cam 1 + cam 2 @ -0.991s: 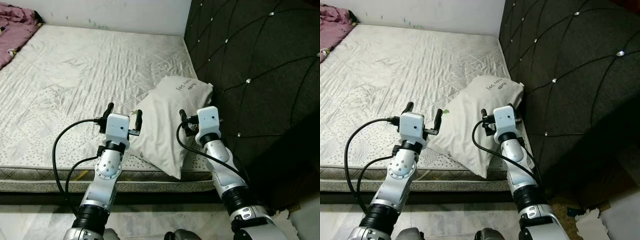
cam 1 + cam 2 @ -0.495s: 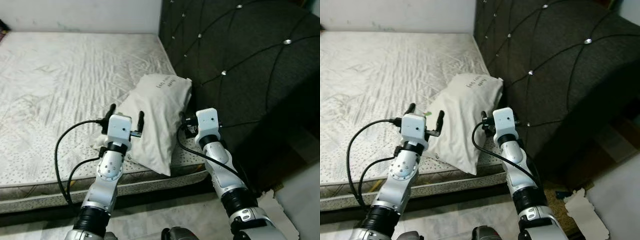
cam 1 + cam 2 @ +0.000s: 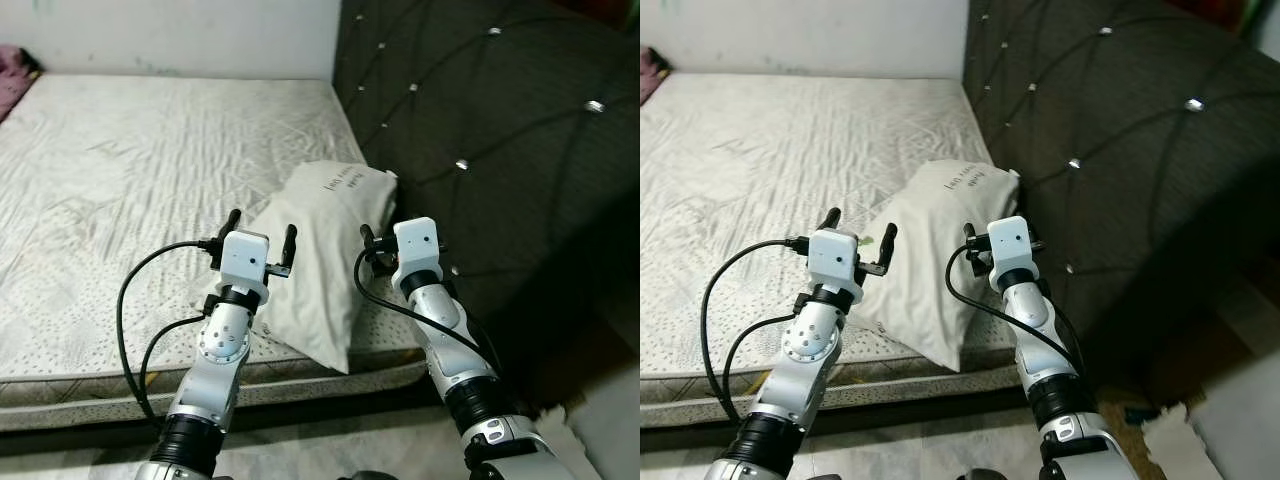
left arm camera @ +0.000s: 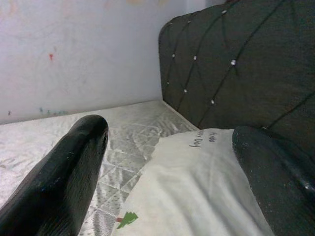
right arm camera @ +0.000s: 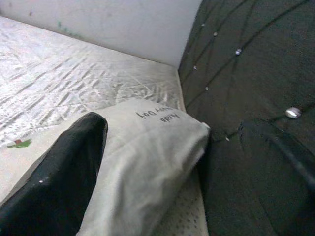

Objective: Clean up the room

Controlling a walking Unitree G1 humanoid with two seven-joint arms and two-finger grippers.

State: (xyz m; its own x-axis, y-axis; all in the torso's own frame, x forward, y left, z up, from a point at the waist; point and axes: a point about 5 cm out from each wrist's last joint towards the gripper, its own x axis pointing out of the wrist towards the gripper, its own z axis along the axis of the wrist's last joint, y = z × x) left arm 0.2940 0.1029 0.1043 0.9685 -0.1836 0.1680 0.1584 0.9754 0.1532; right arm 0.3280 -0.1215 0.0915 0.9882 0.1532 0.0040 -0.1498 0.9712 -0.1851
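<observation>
A white pillow (image 3: 325,235) with dark handwriting lies slanted on the bare quilted mattress (image 3: 130,170), its top corner against the dark tufted headboard (image 3: 500,150) and its lower corner near the bed's front edge. Both arms are raised in front of it. My left gripper (image 3: 262,228) is open at the pillow's left edge, and the pillow (image 4: 197,182) lies beyond its spread fingers (image 4: 64,172). At the pillow's right side, close to the headboard, my right gripper (image 3: 385,245) is open. Neither gripper holds anything.
A pink cloth (image 3: 12,85) lies at the mattress's far left corner by the white wall. Torn white paper (image 3: 1170,430) lies on the floor at the lower right, beside the headboard's foot. The mattress's front edge (image 3: 100,395) runs below my arms.
The whole picture has swung sideways and back, so the camera moved. Both arms keep their raised pose by the pillow, grippers still open.
</observation>
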